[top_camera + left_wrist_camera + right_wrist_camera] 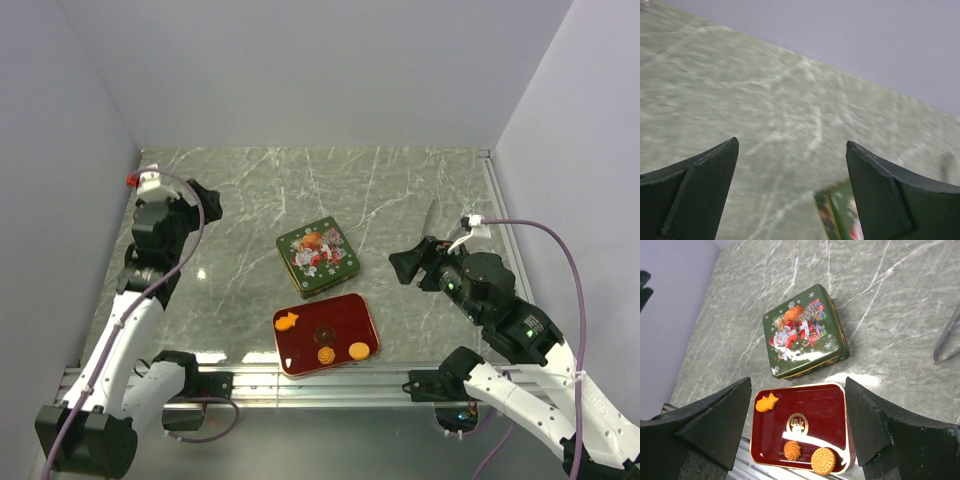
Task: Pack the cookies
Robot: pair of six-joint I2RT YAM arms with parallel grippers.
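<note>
Pack cookies: loading looking about done, closing-up prob. remaining.
3 cookies [792,450] lying in red tray [825,407] at near edge of bench [890,315]: orange fish [766,402], swirl, round ridged disc [823,460] (gold mark at tray centre reading as print, not a cookie). Green Xmas tin [802,337] sitting just behind tray. L hand [791,142] and R hand [797,382] both hanging wide open, gripping nothing.
</note>
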